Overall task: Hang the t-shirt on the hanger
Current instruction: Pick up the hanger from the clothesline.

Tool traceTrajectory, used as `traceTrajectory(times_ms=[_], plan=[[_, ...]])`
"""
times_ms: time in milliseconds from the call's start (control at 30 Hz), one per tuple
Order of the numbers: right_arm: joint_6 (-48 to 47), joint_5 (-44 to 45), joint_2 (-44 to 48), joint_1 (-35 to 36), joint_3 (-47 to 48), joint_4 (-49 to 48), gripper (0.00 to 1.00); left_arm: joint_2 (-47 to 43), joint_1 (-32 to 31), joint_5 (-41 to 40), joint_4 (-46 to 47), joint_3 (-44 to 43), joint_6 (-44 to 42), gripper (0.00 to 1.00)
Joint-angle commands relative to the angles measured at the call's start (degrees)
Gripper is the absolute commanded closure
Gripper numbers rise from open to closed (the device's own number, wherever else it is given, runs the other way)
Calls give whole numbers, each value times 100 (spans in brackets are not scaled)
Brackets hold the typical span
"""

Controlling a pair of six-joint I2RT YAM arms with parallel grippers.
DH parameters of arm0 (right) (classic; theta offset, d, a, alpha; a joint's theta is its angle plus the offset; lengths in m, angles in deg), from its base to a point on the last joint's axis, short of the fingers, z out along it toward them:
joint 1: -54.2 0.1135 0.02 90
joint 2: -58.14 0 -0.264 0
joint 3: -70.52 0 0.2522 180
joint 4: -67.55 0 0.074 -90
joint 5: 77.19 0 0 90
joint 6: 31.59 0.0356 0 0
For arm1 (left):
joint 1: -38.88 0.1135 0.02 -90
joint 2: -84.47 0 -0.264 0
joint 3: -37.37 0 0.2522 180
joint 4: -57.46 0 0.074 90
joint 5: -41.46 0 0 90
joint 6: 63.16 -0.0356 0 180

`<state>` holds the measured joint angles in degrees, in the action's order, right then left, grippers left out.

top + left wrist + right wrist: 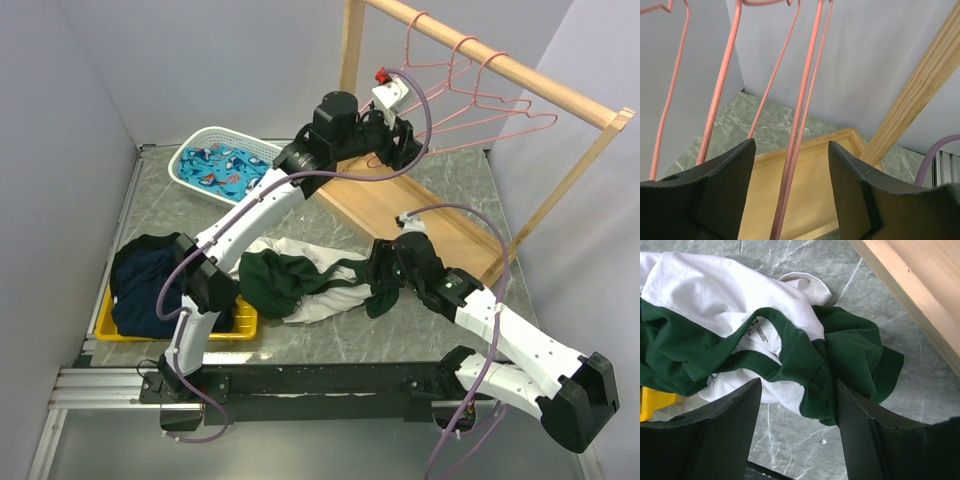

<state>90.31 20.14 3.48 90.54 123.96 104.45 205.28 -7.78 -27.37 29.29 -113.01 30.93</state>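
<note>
My right gripper [797, 390] has its jaws spread over the t-shirt [715, 290]. The crumpled shirt lies long from side to side, its green collar [797, 352] between them. Farther off, my left gripper [792, 150] is spread too, the hanger [801, 100] wire standing up between its jaws.

Left arm [250, 210]: I see white shell links joined by chunky black joint housings.
Right arm [505, 325]: the same white links and black joints, with a large black block at the elbow.
Green light [450, 285]: a small one glows on my right forearm.
Cables: a purple cable [428, 115] loops by my left wrist, and another [503, 280] arcs along the right arm.
Wrist camera [388, 95]: white block with a red tab.
Left gripper [791, 145]: two matte black, wedge-shaped fingers [725, 190].
Right gripper [799, 384]: matching black fingers [725, 430] with pale scuffs along the edges.
</note>
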Motion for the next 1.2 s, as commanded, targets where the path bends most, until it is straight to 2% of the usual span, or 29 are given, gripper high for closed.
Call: traceTrajectory(times_ms=[0, 267, 700, 800, 900, 1100, 1167], plan=[[-79, -57, 42, -30, -136, -204, 32, 82, -46, 151, 299, -216, 38, 37], [-61, -65, 69, -30, -233, -239, 32, 135, -177, 116, 352, -216, 30, 50], [-70, -92, 139, -39, -286, -187, 29, 302, -239, 19, 352, -313, 12, 55], [-70, -100, 139, -30, -303, -204, 29, 329, -239, -25, 360, -304, 30, 58], [-61, -118, 130, -39, -312, -222, 29, 285, -257, -60, 448, -251, 56, 66], [-70, -109, 130, -30, -303, -204, 29, 74, -335, -376, 746, -58, -14, 99], [-79, -92, 130, -30, -294, -213, 29, -31, -353, -455, 835, 29, -32, 99]])
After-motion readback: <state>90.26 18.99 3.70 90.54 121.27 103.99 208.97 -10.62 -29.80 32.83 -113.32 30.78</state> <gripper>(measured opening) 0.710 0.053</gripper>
